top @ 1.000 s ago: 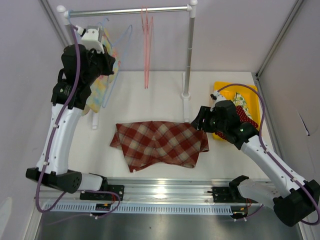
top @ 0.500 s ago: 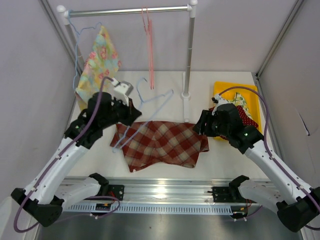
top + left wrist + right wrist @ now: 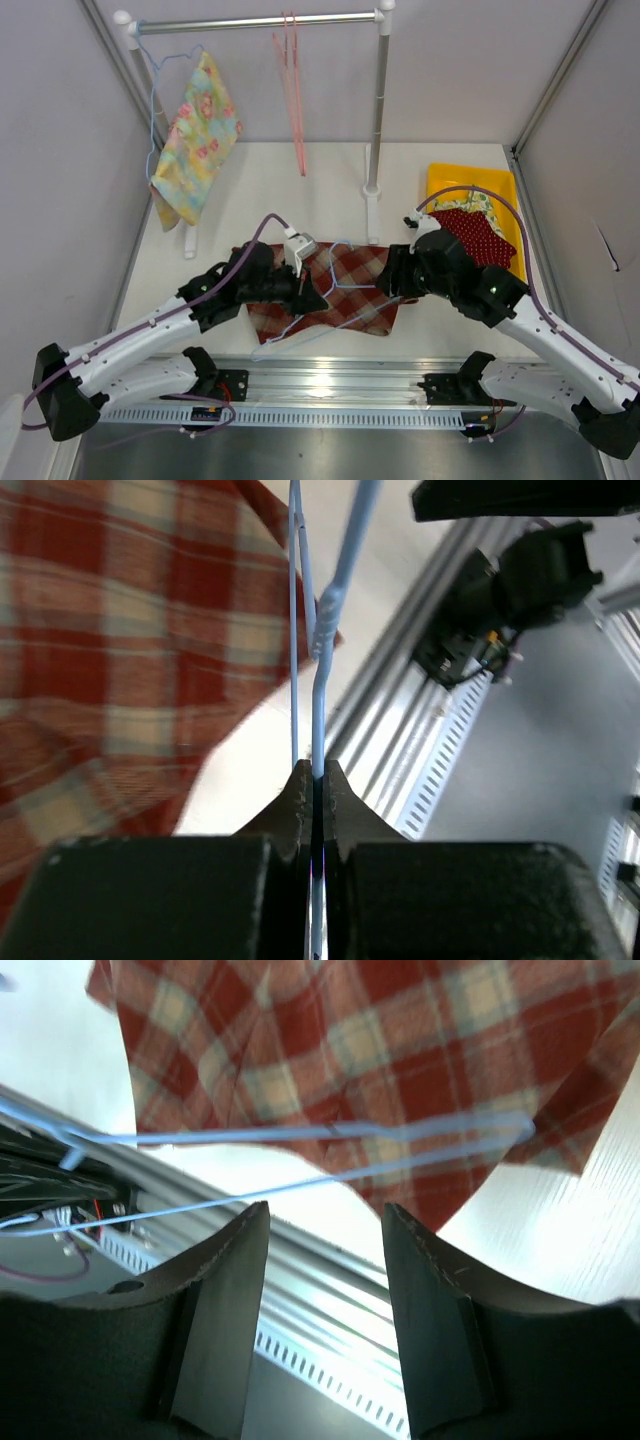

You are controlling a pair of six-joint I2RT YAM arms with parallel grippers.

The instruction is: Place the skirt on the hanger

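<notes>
The red plaid skirt lies flat on the white table near the front. My left gripper is shut on the wire of a light blue hanger and holds it over the skirt's left part. In the left wrist view the wire runs out from between my closed fingertips, past the skirt's edge. My right gripper is open above the skirt's right edge. In its own view the skirt and the hanger's wires lie beyond the open gripper, which holds nothing.
A clothes rack rod spans the back, with a floral cloth on a blue hanger and pink hangers. Its right post stands behind the skirt. A yellow tray holding a red dotted garment is at right. The metal rail runs along the front.
My left arm has carried the blue hanger from the rack down to over the skirt. My right gripper has moved slightly nearer, at the skirt's right edge.
</notes>
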